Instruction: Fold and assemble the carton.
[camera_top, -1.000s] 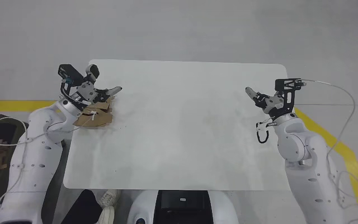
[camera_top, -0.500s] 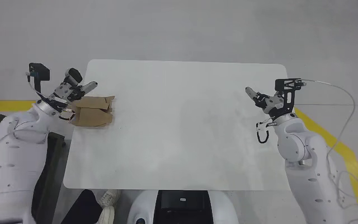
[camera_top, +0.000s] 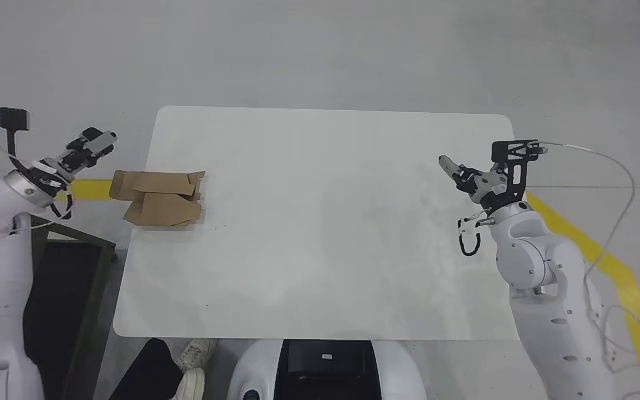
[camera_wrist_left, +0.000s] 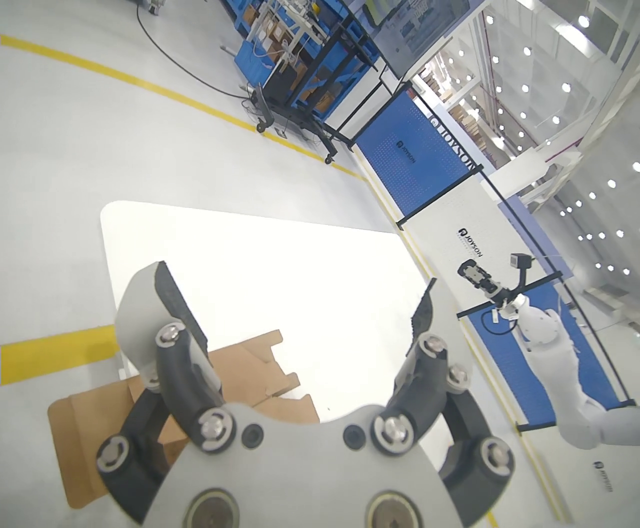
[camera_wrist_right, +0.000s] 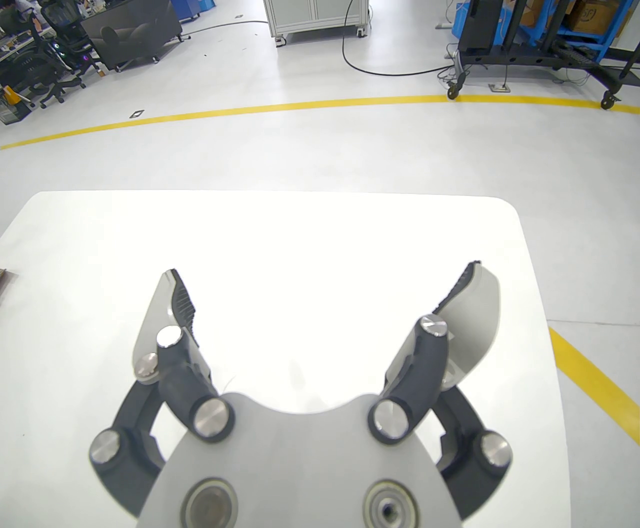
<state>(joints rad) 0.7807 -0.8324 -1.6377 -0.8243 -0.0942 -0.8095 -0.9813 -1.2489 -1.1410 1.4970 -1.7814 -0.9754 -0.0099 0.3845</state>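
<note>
At table (camera_top: 330, 230) left edge, carton (camera_top: 160, 197) overhangs; grey floor (camera_top: 330, 50), yellow line (camera_wrist_right: 320, 104).

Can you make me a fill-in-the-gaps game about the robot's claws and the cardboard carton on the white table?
1. The carton on the white table is coloured ____.
2. The left claw and the right claw are not shut; both are ____.
3. The carton lies at the table edge nearest the ____ claw.
4. The number of claws touching the carton is ____.
Missing words: brown; open; left; zero.
</note>
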